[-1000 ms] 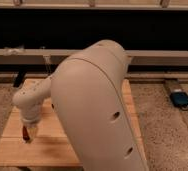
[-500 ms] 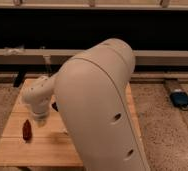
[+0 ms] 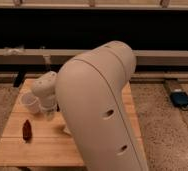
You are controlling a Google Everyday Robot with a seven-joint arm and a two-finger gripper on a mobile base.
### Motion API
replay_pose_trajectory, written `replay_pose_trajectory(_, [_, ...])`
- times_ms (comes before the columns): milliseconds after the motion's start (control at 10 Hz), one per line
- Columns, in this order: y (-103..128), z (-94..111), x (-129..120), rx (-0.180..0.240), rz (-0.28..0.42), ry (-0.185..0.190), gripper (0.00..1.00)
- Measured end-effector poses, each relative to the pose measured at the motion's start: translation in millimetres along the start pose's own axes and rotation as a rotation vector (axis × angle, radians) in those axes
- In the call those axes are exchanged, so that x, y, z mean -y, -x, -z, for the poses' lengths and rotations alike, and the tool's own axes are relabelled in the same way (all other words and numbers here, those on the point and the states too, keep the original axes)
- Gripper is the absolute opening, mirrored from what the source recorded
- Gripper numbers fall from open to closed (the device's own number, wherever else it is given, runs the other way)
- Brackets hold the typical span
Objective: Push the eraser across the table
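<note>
Down near the table's left half, the gripper point(image 3: 48, 114) hangs from its pale wrist with the fingers drawn fully together and nothing visibly held between them, its tip low over the table point(image 3: 42, 150). Just to its left, almost touching the wrist, stands the white cup point(image 3: 29, 102), and nearer the front edge lies the dark red oblong object point(image 3: 26, 129), a little apart from both. The eraser is not plainly in sight: a dark sliver point(image 3: 57, 107) at the edge of the arm point(image 3: 102, 110), just right of the gripper, may be it, but the arm's bulk hides most of that stretch of board. That hidden ground is the main risk. A sweep begun from this position could miss the eraser entirely, or catch it on a corner so that it spins aside rather than sliding straight. A sweep to the left would likely knock the cup over, since it sits so close. A closed tip set too low could scrape or jam on the plank grain; set too high, it would ride over so flat a block. A long push could also carry the eraser off the table's edge.
</note>
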Motion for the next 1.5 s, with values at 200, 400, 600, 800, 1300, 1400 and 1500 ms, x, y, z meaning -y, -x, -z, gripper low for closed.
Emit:
replay_pose_trajectory(200, [-33, 6, 14, -0.026, -0.024, -0.012, 0.00])
replay_pose_trajectory(400, [-65, 12, 34, -0.055, -0.040, -0.033, 0.00])
replay_pose_trajectory(600, [-87, 15, 51, -0.079, -0.044, -0.048, 0.00])
replay_pose_trajectory(800, [-98, 16, 69, -0.104, -0.039, -0.061, 0.00])
replay_pose_trajectory(1300, [-130, 12, 112, -0.182, -0.021, -0.082, 0.00])
replay_pose_trajectory(1400, [-138, 12, 120, -0.204, -0.017, -0.084, 0.00])
replay_pose_trajectory(1500, [-144, 12, 126, -0.224, -0.011, -0.089, 0.00])
